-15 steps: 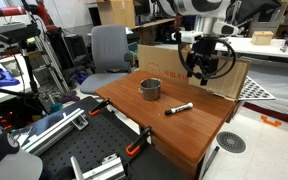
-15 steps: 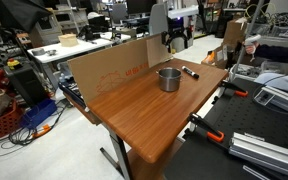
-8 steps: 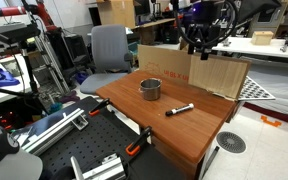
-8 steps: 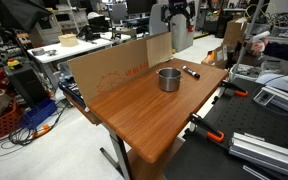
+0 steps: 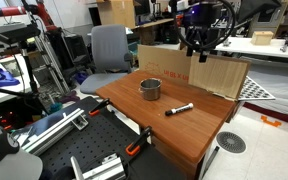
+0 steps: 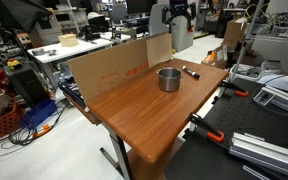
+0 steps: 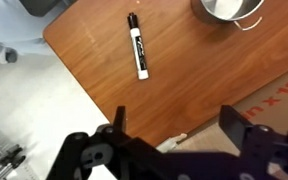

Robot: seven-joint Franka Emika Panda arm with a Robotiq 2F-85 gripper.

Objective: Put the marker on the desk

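Note:
The marker [image 5: 179,109], a slim white stick with a black cap, lies flat on the reddish-brown desk [image 5: 149,120] beside the metal cup [image 5: 150,89]. It also shows in an exterior view [image 6: 189,72] and in the wrist view [image 7: 137,46]. My gripper [image 5: 199,48] hangs high above the desk's back edge, over the cardboard box, open and empty; it shows in an exterior view [image 6: 178,17] too. In the wrist view its two fingers [image 7: 174,125] stand wide apart with nothing between them.
A cardboard box [image 5: 216,72] stands against the desk's far edge, also seen as a cardboard wall [image 6: 114,65]. A grey office chair [image 5: 108,50] is behind the desk. Metal rails and clamps [image 5: 104,165] lie on a black table in front.
The gripper rose from lower above the desk near the box to well above it, and has held still for the last half second. The marker stayed on the desk.

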